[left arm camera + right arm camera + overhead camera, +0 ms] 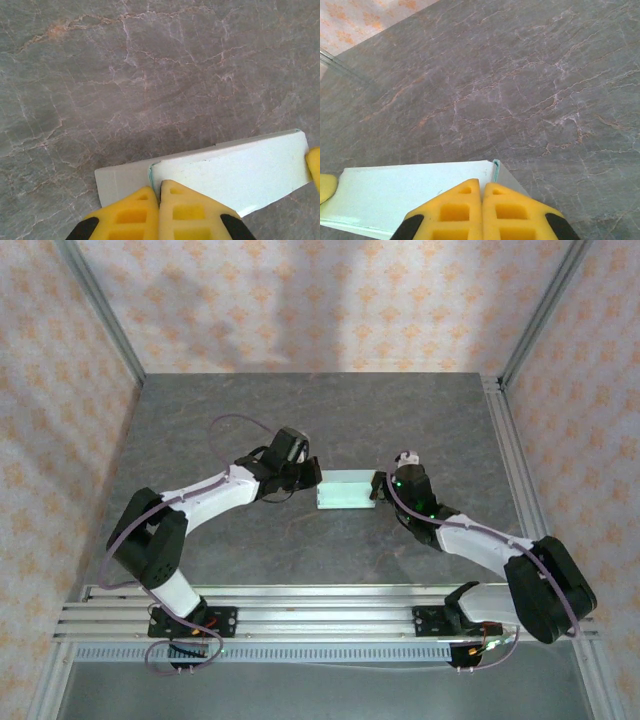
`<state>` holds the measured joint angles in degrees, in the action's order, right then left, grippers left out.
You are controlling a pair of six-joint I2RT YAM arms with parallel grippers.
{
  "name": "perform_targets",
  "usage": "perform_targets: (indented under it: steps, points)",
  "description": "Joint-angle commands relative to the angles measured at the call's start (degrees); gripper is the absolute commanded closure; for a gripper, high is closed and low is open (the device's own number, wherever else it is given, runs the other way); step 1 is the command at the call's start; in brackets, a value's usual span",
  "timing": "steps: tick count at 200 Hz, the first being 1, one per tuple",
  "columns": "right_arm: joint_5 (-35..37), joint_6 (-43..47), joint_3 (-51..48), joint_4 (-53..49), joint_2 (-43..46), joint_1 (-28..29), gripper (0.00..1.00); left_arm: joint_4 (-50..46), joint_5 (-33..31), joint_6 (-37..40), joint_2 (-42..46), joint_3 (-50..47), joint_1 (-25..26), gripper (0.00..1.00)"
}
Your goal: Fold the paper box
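The paper box (345, 490) lies as a small flat mint rectangle in the middle of the table, between the two arms. My left gripper (312, 475) is at its left end and my right gripper (378, 487) at its right end. In the left wrist view the yellow fingers are shut, and the left gripper (160, 192) sits on the box (240, 170) where a paler end flap (120, 180) sticks out. In the right wrist view the right gripper (481, 185) is shut too, tips on the box (410, 185) beside a greyish end flap (509, 177).
The grey marbled table top (320, 420) spreads behind and around the box. Patterned walls stand on three sides with metal posts (100, 310) at the corners. A rail frame (320, 615) carrying the arm bases runs along the near edge.
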<state>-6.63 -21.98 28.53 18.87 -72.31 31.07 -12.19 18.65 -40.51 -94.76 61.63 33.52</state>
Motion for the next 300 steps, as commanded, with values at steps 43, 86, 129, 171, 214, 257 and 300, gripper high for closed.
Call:
perform_targets:
  steps: [43,86,129,171,214,257,300]
  points:
    - [-10.0,3.4,3.2,-15.5,4.2,6.4,0.82,-14.6,2.6,3.9,-3.6,2.5,6.4,0.75]
    - [-8.0,5.3,8.8,-20.0,5.7,5.1,0.58,-18.1,-2.2,4.9,-3.4,10.3,6.4,0.62]
    - [-8.1,15.3,12.9,-28.3,9.6,0.9,0.33,-20.8,-4.7,7.0,-0.9,11.6,5.5,0.43]
    - [-11.1,28.1,18.2,-35.3,9.0,-0.7,0.18,-19.3,-3.7,7.4,4.5,7.8,0.6,0.29]
    - [-20.7,45.0,27.3,-45.5,1.4,-0.3,0.13,-18.2,-2.1,7.1,11.6,0.4,-9.7,0.11]
    - [-19.0,59.8,38.8,-53.9,-8.6,4.7,0.06,-19.9,0.3,7.3,19.0,-7.2,-19.8,0.00]
    - [-19.1,71.4,50.7,-60.7,-20.9,5.8,0.01,-20.9,3.7,7.5,23.3,-10.4,-23.2,0.00]
